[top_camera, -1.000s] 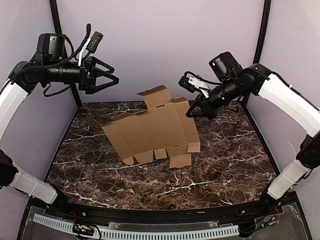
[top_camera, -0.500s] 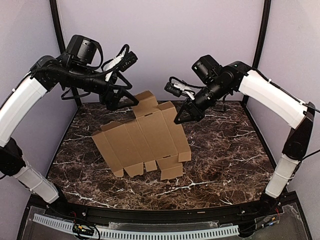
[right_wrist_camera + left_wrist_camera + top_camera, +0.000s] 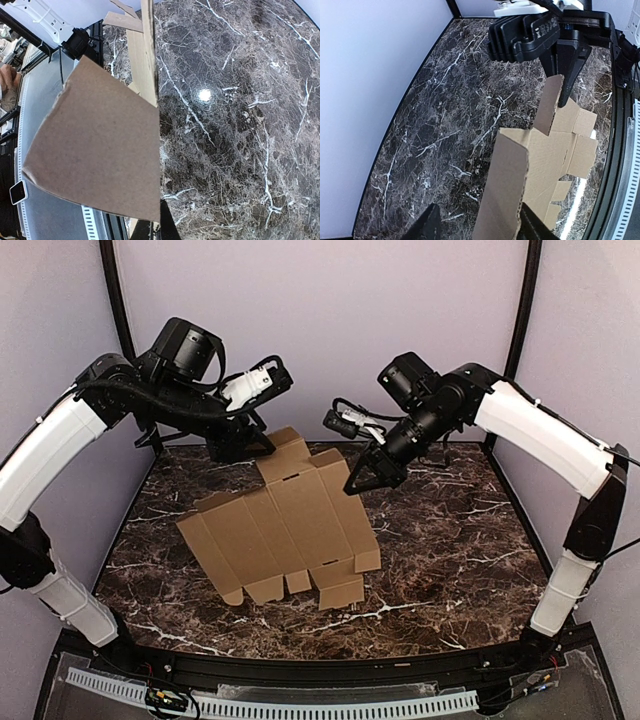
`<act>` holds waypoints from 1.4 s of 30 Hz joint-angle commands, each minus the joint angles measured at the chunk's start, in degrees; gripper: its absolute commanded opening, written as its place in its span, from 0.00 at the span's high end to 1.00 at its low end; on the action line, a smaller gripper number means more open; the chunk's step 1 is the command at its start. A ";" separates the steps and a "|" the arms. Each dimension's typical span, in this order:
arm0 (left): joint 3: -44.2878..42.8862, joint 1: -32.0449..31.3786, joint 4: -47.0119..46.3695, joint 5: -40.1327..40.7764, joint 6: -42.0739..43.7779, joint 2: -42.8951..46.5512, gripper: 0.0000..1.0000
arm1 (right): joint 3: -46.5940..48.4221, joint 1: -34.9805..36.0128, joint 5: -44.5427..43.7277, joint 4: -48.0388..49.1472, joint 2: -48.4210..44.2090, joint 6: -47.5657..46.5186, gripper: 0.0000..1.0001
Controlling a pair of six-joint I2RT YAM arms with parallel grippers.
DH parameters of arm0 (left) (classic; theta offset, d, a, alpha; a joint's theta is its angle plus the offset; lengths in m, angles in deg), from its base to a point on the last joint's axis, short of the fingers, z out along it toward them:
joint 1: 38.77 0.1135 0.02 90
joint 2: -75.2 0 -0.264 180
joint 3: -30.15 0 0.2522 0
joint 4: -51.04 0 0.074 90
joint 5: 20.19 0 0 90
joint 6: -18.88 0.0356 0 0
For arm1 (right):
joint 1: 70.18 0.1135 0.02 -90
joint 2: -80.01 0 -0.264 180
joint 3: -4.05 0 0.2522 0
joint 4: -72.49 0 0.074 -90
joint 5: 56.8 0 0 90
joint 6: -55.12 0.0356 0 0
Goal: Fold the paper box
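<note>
While the right gripper [image 3: 358, 483] pinches the paper box [image 3: 285, 525], the left gripper [image 3: 255, 445] has come astride its flap, half-closed, seemingly not gripping yet: folding can start.

Box [image 3: 285, 530]: flat sheet, aslant over the table [image 3: 450, 540].
Right gripper [image 3: 357, 483]: pinching its upper right corner.
Left gripper [image 3: 255, 447]: at top flap.

Soft, even light is filling all views brightly. A small white glare spot is shining on the glossy tabletop [image 3: 250, 150] in the right wrist view, while both wrist views are curving straight edges.
</note>
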 commanded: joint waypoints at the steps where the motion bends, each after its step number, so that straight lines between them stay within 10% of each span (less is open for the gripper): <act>1: -0.99 -0.53 1.37 1.17 0.69 -0.03 0.57 | 1.17 0.90 0.98 -0.66 0.45 0.63 1.00; 7: -0.67 -0.80 1.44 1.29 0.62 0.19 0.99 | 0.86 1.30 0.72 -0.39 -0.02 1.03 1.00; 15: 0.83 -0.81 0.86 1.84 0.15 2.00 0.99 | -6.30 1.32 0.74 5.17 -4.68 3.44 0.99; 26: 6.55 -0.84 -3.51 -2.97 -4.51 9.41 0.99 | -26.69 0.39 1.66 25.59 -19.90 7.52 0.43; 42: 8.18 -0.85 -8.51 -12.24 -10.15 16.04 0.99 | -46.71 0.00 -5.89 58.03 -41.39 -4.46 0.17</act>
